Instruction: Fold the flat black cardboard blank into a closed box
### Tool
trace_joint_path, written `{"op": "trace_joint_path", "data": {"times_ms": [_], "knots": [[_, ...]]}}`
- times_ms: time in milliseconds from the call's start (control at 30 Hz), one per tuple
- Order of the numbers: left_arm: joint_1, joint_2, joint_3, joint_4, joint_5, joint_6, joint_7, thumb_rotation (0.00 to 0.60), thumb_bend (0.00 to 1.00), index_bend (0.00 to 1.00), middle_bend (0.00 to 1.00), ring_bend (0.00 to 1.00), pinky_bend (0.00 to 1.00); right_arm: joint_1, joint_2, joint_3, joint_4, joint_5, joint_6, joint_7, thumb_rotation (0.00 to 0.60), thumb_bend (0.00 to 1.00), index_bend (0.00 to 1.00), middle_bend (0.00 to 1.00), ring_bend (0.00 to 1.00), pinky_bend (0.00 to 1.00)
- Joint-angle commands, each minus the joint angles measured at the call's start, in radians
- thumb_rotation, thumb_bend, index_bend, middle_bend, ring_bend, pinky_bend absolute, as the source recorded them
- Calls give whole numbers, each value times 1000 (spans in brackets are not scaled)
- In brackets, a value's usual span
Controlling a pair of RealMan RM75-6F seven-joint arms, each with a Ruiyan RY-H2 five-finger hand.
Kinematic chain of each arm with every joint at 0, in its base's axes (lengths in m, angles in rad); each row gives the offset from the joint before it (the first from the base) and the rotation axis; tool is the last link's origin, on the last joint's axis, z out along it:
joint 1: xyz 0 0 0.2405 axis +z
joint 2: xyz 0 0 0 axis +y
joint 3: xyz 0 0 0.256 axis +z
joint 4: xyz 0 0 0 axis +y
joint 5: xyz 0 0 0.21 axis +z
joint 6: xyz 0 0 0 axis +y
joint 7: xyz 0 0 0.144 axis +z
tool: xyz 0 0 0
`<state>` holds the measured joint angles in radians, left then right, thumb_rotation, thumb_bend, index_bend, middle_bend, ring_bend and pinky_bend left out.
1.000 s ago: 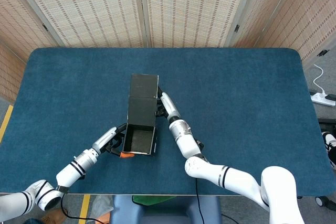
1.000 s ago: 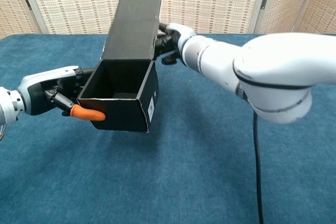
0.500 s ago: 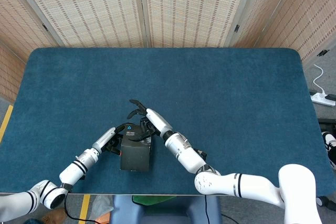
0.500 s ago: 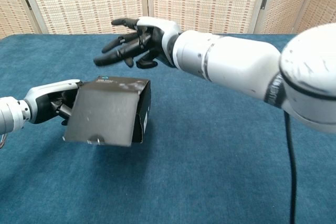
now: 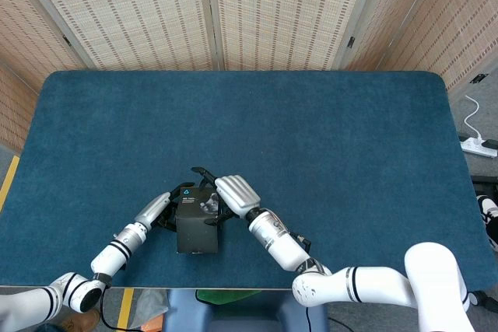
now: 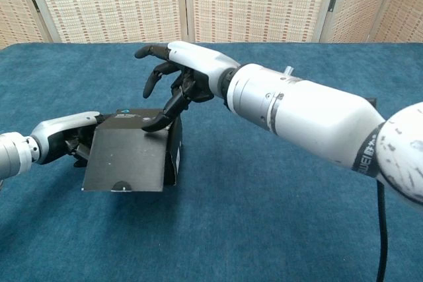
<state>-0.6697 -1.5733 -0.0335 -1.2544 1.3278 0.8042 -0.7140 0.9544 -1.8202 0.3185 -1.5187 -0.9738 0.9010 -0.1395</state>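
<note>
My right hand [image 6: 187, 70] has just one fingertip on the box [image 6: 132, 156] lid; my left hand [image 6: 66, 138] braces its side, fingers hidden.

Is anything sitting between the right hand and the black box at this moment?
Nothing visible does. The right hand is directly over the black box, only its thumb reaching down onto the folded-over lid. The left hand is against the box's far left side, out of the way.

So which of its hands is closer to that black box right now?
Both are at it. The left hand holds the black box from its left side; the right hand hovers above, one fingertip touching the lid's top edge.
</note>
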Motion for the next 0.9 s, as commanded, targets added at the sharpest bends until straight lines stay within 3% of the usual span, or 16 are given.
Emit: {"op": "trace_joint_path", "data": {"times_ms": [33, 267, 500, 733, 900], "knots": [[12, 4, -12, -27, -22, 8, 63, 600, 198, 18, 182, 704, 872, 6, -20, -23, 11, -13, 20, -43, 600, 0, 101, 331, 744, 1000], [25, 25, -29, -83, -76, 4, 178, 600, 199, 0, 126, 691, 830, -2, -49, -49, 19, -46, 70, -104, 600, 0, 112, 322, 744, 1000], [41, 110, -20, -162, -64, 41, 325, 600, 193, 0, 54, 659, 817, -14, -55, -56, 19, -58, 92, -135, 600, 0, 120, 322, 744, 1000], [42, 192, -33, -221, -110, 34, 431, 600, 195, 0, 18, 646, 816, -18, -97, -92, 86, -106, 115, -186, 600, 0, 141, 318, 744, 1000], [44, 235, -49, -259, -125, 26, 435, 600, 194, 0, 15, 646, 817, -25, -132, -126, 158, -168, 128, -195, 600, 0, 165, 319, 744, 1000]]}}
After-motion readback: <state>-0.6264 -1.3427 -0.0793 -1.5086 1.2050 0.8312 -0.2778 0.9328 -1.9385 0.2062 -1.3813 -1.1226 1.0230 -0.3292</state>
